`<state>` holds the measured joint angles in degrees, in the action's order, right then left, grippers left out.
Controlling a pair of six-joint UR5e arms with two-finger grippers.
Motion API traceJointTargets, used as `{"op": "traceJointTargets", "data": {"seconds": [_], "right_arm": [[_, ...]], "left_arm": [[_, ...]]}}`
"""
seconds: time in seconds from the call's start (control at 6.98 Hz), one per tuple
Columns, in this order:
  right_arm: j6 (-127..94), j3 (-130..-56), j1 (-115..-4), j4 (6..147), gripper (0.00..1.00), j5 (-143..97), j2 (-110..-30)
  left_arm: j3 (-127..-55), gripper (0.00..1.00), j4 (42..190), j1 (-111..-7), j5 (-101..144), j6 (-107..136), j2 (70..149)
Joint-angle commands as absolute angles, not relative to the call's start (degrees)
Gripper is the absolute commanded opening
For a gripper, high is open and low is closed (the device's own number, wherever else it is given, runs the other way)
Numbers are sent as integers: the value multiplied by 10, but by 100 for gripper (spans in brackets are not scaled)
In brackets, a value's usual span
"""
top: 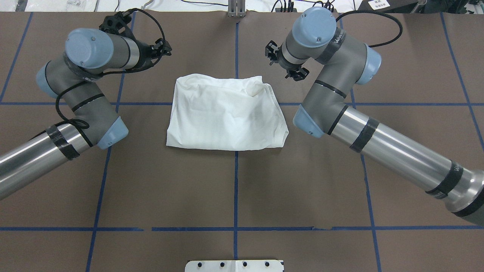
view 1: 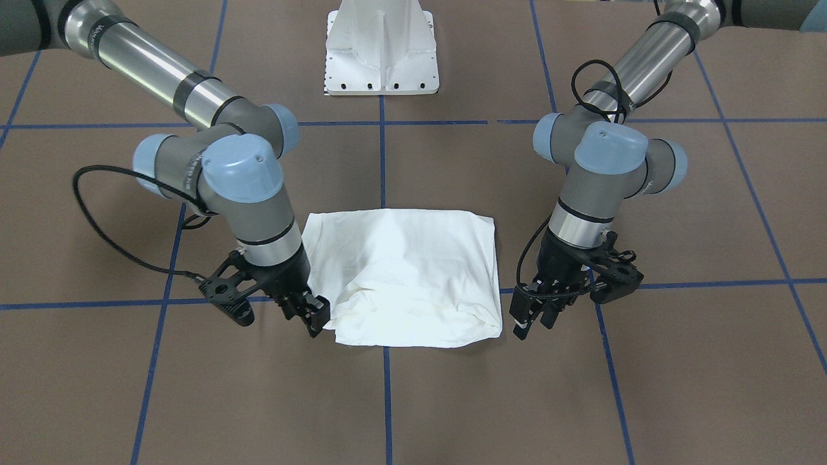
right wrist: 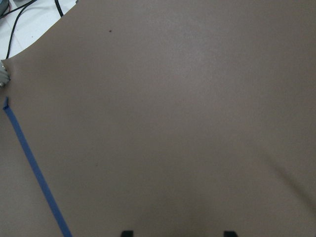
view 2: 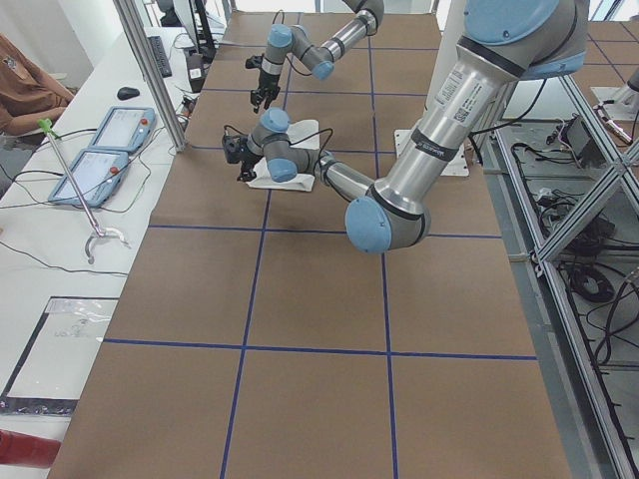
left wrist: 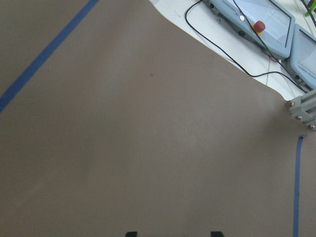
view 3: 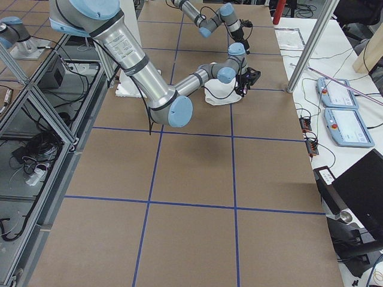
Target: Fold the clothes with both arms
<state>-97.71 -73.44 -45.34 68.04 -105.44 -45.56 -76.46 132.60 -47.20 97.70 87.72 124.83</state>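
Brown matte table covering [view 1: 678, 387], crossed by blue tape lines [view 1: 386, 387], fills the foreground. At its middle lies the white T-shirt [view 1: 400, 271], soft and wrinkled, folded into a rough rectangle with only plain cloth showing. The right gripper [view 1: 316, 320] hangs at one side edge; whether it touches, I cannot tell. The left gripper [view 1: 535, 323] hangs just off the other. The wrist views crop all but the fingertips [left wrist: 131, 234], spread apart on both. Farther off stands a white metal pedestal base [view 1: 382, 58], its top cut off.
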Motion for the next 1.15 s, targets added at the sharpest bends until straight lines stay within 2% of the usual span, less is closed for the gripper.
{"op": "traceJointTargets", "data": {"seconds": [0.0, 0.43, 0.86, 1.0], "right_arm": [[-886, -737, -489, 679, 100, -1084, -486], [-643, -748, -595, 681, 100, -1226, -569], [-312, -746, -700, 695, 100, -1274, -677], [-236, -747, -733, 740, 100, -1289, -689]], "left_arm": [[-766, 100, 1329, -506, 1024, 781, 1241], [-768, 100, 1330, -595, 1141, 503, 1171], [-762, 100, 1319, -742, 1288, 228, 1087], [-761, 100, 1315, -782, 1324, 187, 1063]]}}
